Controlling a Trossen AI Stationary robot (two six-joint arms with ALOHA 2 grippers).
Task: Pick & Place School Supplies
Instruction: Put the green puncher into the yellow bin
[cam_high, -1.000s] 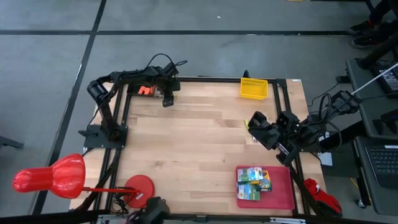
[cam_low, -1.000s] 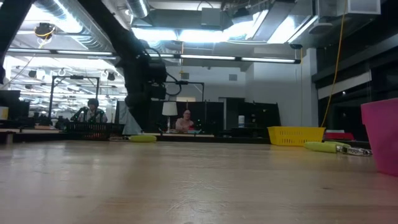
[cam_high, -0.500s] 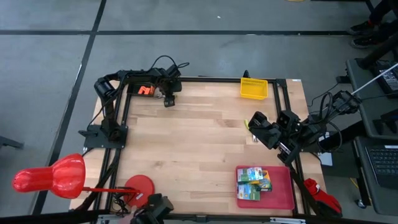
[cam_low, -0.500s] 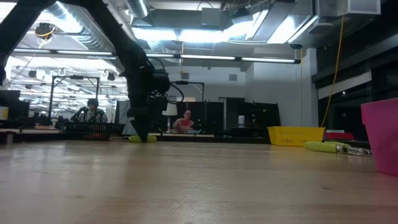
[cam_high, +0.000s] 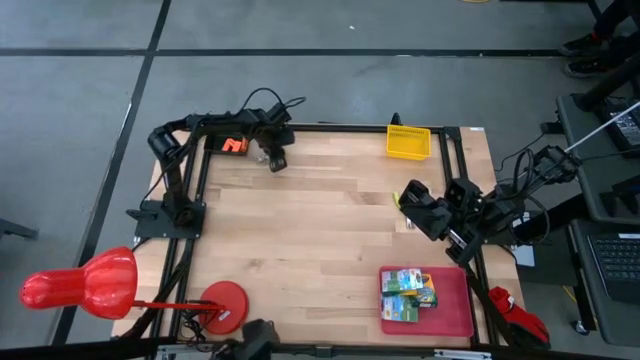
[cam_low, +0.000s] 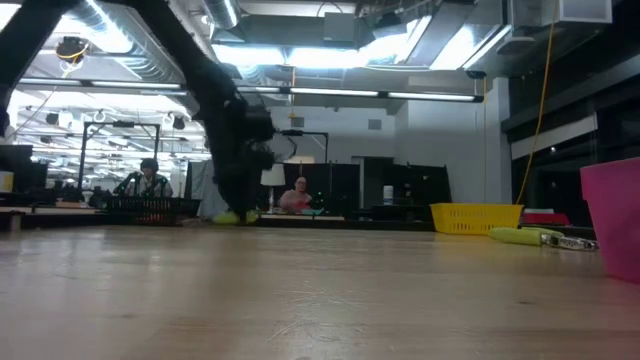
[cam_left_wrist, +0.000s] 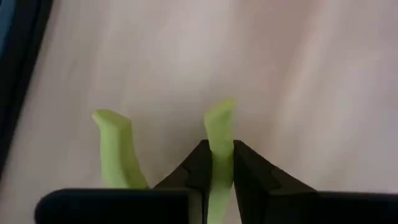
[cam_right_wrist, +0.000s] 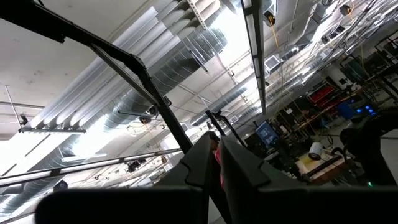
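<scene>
High view: left gripper (cam_high: 277, 161) has dropped to the surface's far side, left of centre, since a second ago. Left wrist view: its fingers, wide before, now pinch one handle of the yellow-green pliers (cam_left_wrist: 211, 134) (grasp made). Right gripper (cam_high: 409, 196) idles, narrow.

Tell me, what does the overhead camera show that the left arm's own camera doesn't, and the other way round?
Only overhead: the yellow basket, the red tray with crayon boxes, and the right gripper idle near the table's right edge. Only the wrist camera: the left gripper shut on one yellow-green handle, the other handle beside it. Both show the wooden table.
</scene>
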